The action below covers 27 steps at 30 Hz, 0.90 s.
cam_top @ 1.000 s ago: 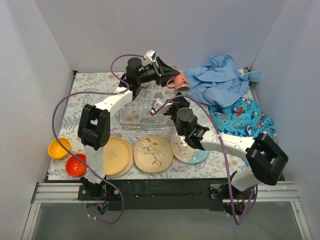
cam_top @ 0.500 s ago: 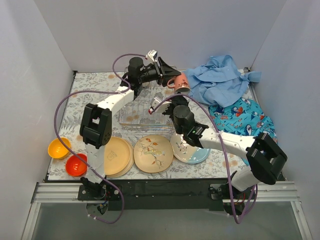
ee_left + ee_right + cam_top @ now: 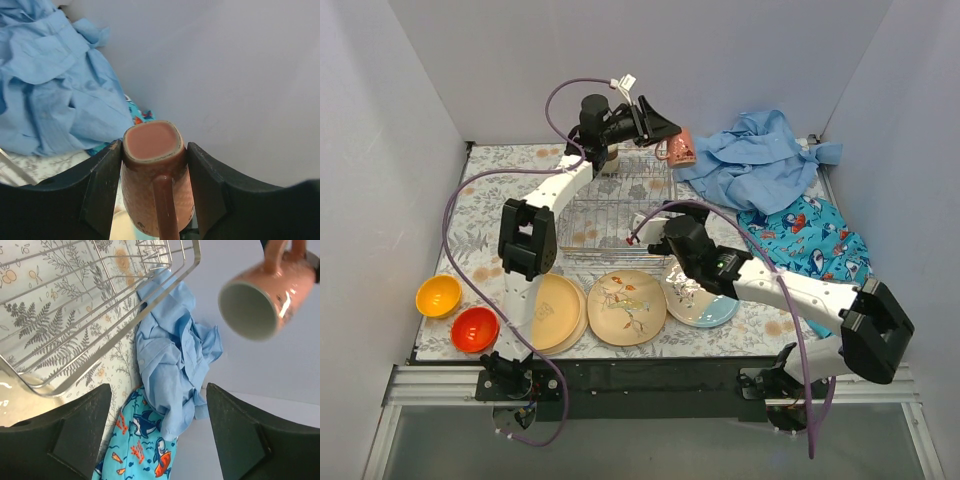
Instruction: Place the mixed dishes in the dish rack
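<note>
Up beyond the rack's point(image 3: 582, 222) far right corner we see the left jaws clamping the mug point(image 3: 678, 150) sideways; right jaws gape wide, empty.

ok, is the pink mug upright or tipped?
Tipped on its side: the mug, clamped in the left pincer, shows its open mouth sideways in the right wrist view.

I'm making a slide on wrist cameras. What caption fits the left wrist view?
Left gripper clamps a pink mug by its sides, handle toward the camera, with a crumpled blue shirt behind.
</note>
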Available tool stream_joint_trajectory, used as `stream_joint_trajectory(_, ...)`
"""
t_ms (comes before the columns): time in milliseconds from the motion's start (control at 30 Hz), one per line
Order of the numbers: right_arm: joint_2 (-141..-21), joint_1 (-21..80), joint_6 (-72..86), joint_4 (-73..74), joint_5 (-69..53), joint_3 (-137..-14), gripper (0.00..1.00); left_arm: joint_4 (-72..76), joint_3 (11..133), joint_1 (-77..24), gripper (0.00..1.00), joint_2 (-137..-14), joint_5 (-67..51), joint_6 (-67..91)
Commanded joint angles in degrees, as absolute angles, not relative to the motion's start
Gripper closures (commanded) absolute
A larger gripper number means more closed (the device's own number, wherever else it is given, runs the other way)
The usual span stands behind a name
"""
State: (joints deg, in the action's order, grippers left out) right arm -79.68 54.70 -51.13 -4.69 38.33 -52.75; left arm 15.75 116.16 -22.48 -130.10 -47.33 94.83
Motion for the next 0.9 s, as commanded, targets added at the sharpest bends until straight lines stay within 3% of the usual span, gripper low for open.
stream_joint_trajectory(0, -74.80, 53.97, -45.45, 3.07, 37.88, -53.79, 0.16, 10.90, 123.92, -21.71, 0.91, -131.13, -44.48, 81.16)
stream_joint_trajectory(300, -73.21, 52.74, -40.26, 10.72, 39.29, -53.62, 0.15, 5.36, 133.32, -21.36, 0.93, -135.53, -35.70, 62.24)
stream_joint_trajectory(567, -73.12, 52.12, -39.99, 13.44, 39.29, -54.31, 0.16, 8.00, 130.78, -21.44, 0.93, -136.40, -19.81, 46.43)
stream_joint_trajectory(867, -74.18, 51.42, -39.64, 15.20, 39.55, -54.93, 0.16, 11.86, 131.13, -21.36, 0.92, -140.80, -12.48, 40.08)
